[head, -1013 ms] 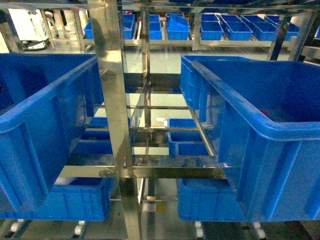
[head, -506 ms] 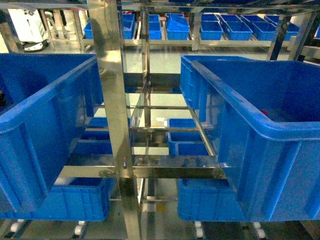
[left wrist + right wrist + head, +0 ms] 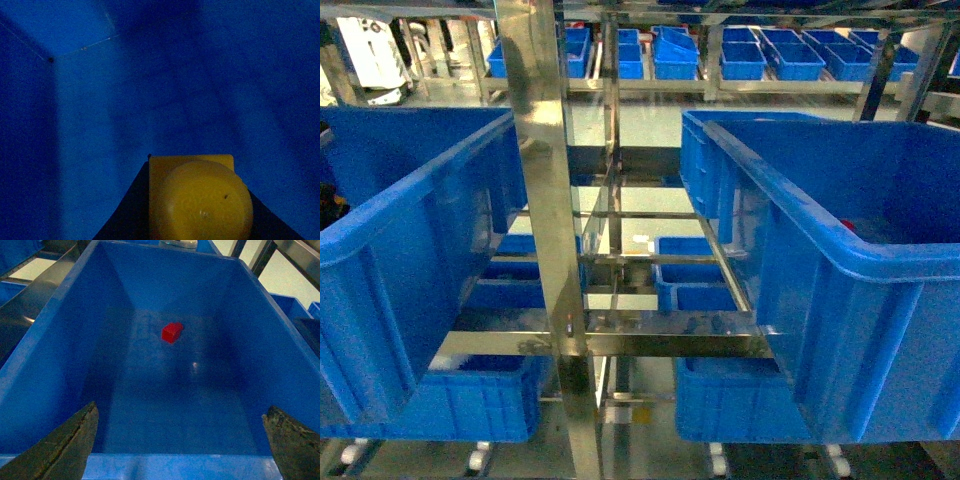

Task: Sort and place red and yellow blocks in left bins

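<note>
My left gripper point(image 3: 199, 212) is shut on the yellow block point(image 3: 200, 195), whose round stud faces the camera; dark fingers point(image 3: 125, 220) flank it. Behind it are only the smooth blue walls and floor of the left bin point(image 3: 410, 220), so the gripper is inside that bin. In the head view only a dark bit of the left arm point(image 3: 330, 205) shows at the left edge. The red block point(image 3: 172, 332) lies on the floor of the right-hand blue bin point(image 3: 45, 340). My right gripper point(image 3: 182, 440) hangs open above that bin's near rim, with nothing between its fingertips point(image 3: 75, 440).
A shiny steel post point(image 3: 545, 240) of the rack stands between the two big tubs. Smaller blue crates point(image 3: 695, 280) sit on lower shelves, and more crates point(image 3: 740, 55) line racks at the back. A speck of red point(image 3: 847, 226) shows inside the right tub.
A dark part of my left arm has appeared at the left edge of the head view, inside the left bin. The bins and rack have not moved.
</note>
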{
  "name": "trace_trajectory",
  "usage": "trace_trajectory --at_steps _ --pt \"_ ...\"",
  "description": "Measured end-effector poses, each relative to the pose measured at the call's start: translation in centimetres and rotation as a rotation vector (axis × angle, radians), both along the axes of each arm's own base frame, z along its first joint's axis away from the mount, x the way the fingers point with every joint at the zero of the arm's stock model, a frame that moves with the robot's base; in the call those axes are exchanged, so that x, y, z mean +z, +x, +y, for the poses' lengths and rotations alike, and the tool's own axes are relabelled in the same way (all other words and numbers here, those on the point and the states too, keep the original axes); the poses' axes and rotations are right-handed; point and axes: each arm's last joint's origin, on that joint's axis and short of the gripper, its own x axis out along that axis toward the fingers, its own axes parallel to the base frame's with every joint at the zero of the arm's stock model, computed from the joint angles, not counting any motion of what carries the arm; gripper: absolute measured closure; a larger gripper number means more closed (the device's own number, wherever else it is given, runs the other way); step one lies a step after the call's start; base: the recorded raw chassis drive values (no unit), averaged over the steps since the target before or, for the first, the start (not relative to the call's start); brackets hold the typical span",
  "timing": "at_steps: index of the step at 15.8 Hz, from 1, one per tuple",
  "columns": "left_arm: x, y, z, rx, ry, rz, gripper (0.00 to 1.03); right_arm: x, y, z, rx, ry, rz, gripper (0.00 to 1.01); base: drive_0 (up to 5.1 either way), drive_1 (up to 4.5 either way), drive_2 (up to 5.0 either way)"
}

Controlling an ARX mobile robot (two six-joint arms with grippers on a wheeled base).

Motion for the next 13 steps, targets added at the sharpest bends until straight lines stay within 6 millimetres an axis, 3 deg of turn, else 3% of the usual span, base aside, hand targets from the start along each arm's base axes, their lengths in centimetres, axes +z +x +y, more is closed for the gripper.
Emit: trace_trajectory --at_steps 5,7,9,11,13 --pt "-0.1 0.1 -0.2 0.005 0.012 -0.015 0.76 0.0 0.0 0.0 0.0 0.0 0.0 0.03 0.0 0.0 0.0" --pt "0.7 0.5 0.0 0.026 0.024 -0.036 0.6 0.0 0.0 0.0 0.0 0.0 0.0 0.03 0.0 0.0 0.0" --pt "1.8 0.8 0.5 0.04 0.028 -0.074 0.37 0.0 0.0 0.0 0.0 0.0 0.0 0.03 0.0 0.0 0.0" --pt "1.9 0.9 0.5 0.038 0.023 -0.077 0.3 0.0 0.0 0.0 0.0 0.0 0.0 0.03 0.0 0.0 0.0" --pt "2.6 0.5 0.0 0.014 -0.03 -0.082 0.03 0.0 0.0 0.0 0.0 0.0 0.0 0.03 0.0 0.0 0.0"
